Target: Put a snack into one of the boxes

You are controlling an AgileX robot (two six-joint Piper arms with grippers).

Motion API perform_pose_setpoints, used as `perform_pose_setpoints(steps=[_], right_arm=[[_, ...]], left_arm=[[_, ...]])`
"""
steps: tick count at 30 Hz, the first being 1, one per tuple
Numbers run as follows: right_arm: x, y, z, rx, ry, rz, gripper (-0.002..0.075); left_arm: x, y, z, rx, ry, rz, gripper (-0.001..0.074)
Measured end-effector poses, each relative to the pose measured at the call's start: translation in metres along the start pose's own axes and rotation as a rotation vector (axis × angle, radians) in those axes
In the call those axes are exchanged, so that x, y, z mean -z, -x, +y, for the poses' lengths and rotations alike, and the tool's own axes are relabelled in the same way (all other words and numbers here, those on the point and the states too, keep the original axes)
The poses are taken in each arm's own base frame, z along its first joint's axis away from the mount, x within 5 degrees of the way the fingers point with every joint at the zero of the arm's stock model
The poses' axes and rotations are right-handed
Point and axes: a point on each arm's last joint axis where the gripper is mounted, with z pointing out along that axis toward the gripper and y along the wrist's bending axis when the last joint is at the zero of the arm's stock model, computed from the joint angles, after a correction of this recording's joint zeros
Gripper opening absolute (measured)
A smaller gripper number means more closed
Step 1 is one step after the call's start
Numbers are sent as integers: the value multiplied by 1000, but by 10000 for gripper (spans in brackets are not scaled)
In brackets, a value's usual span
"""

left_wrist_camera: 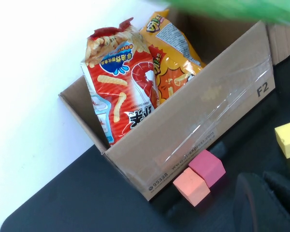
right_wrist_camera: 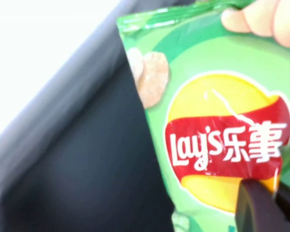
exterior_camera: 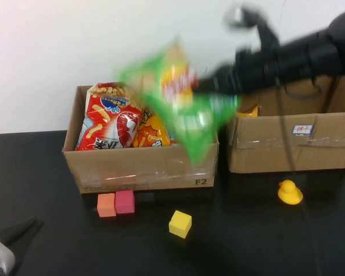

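Two boxes sit on the table. The right gripper (exterior_camera: 218, 80), clamped on the green chip bag (exterior_camera: 181, 100), holds it at about nine o'clock from itself, above the left box (exterior_camera: 141, 167). The bag's long axis seems, through blur, to hang downward. The left gripper (exterior_camera: 0, 256) rests shut at seven o'clock.

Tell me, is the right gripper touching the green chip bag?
Touching. The right wrist view shows the right gripper shut on the green chip bag.
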Motion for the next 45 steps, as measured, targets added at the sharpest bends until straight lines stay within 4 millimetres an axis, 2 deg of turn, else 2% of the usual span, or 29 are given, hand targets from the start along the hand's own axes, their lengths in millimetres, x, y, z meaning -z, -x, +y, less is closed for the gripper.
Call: perform_pose_setpoints(steps=[2, 5, 8, 10, 13, 16, 17, 19, 21, 23, 25, 29, 30, 34, 37, 40, 42, 45], right_arm=[[0, 20, -10, -38, -94, -178, 7], [-7, 34, -30, -76, -196, -345, 7], [-29, 29, -51, -86, -227, -381, 14], [-47, 20, -60, -89, -225, -358, 51], [-70, 3, -70, -120, -207, -308, 211], [-78, -4, -72, -150, -189, -277, 453], [-78, -4, -72, -142, -191, -270, 504], [-74, 0, -68, -108, -201, -261, 540], [-64, 8, -60, -47, -213, -259, 520], [-50, 19, -49, 20, -226, -266, 459], [-32, 33, -32, 95, -233, -280, 358], [14, 59, 15, 280, -206, -280, 115], [25, 63, 27, 323, -196, -267, 78], [59, 65, 61, 384, -164, -166, 22], [80, 52, 76, 405, -184, 21, 11], [96, 36, 75, 360, -280, 233, 9], [107, 28, 67, 303, -406, 349, 8], [120, 21, 57, 222, -591, 428, 8]], left_arm=[[0, 0, 0, -2, 1, 0, -1], [0, 0, 0, -1, 1, 2, -1], [0, -1, 1, 1, 7, 13, -1], [0, -2, 1, 1, 9, 19, -1], [0, -2, 1, 1, 10, 20, -1], [0, -2, 1, 1, 11, 22, -1], [0, -2, 1, 1, 11, 22, -1], [0, -2, 1, 1, 11, 22, -1], [0, -2, 1, 1, 12, 24, -1], [0, -2, 1, 1, 12, 24, -1], [0, -2, 1, 1, 13, 26, -1], [0, -2, 1, 1, 13, 26, -1], [0, -2, 1, 1, 13, 26, -1], [0, -2, 1, 1, 13, 26, -1], [0, -2, 1, 1, 13, 26, -1], [0, -2, 1, 16, 13, 26, -1], [0, -2, 1, 45, 13, 25, -1], [0, -2, 1, 93, 14, 25, -1]])
